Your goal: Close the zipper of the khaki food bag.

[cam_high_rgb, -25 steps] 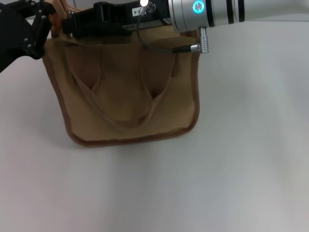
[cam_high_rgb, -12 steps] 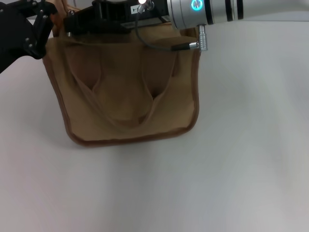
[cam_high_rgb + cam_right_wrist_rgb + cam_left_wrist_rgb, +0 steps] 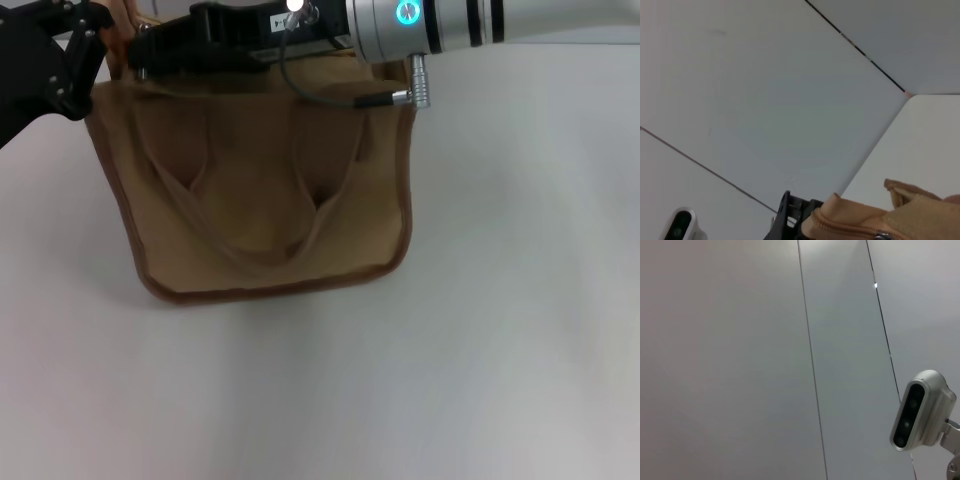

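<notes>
The khaki food bag sits at about 11 o'clock in the head view, a boxy tote of matte tan canvas with darker brown piping round its rounded lower corners. One flat fabric loop handle droops down its front face in a shallow U, lying slack against the cloth. On its top edge, seen from the right wrist view, the zipper runs as a ribbed tan line along a padded seam, with a small silver metal slider on it.

The right gripper, a black angular assembly on a smooth silver cylindrical arm, reaches across the bag's top from 1 o'clock; whether its fingers are apart or together cannot be made out. The left gripper, black and blocky, is at the bag's top corner at 10 o'clock; its finger state cannot be made out either. The bag rests on a plain white table.
</notes>
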`<move>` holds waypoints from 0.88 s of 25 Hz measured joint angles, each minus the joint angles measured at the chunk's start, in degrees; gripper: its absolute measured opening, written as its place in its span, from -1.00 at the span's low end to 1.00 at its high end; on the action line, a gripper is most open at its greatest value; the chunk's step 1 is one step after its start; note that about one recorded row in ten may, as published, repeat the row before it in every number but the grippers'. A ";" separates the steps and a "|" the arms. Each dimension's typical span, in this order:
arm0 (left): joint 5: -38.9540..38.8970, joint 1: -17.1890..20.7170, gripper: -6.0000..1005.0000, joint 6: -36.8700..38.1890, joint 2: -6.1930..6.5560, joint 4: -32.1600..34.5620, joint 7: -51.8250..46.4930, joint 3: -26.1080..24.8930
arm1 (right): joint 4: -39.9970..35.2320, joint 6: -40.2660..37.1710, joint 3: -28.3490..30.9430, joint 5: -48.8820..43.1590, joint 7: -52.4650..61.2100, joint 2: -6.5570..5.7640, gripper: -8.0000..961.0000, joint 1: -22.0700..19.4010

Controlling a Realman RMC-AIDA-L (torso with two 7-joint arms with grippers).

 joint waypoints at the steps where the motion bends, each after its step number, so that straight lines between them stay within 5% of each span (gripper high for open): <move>1: 0.00 -0.07 -0.78 -0.07 0.00 -0.17 -0.06 -0.10 | 0.00 -0.05 -0.13 0.02 -0.03 0.02 -0.50 0.07; 9: -0.06 -0.13 -0.77 -1.62 0.00 -0.60 0.21 -0.30 | -1.23 -0.21 -0.19 0.11 0.28 0.05 -0.23 -0.24; 22: -0.07 -0.68 -0.77 0.04 -0.06 -0.70 -0.84 0.11 | -0.81 1.73 -1.98 0.08 0.41 0.05 -0.25 0.10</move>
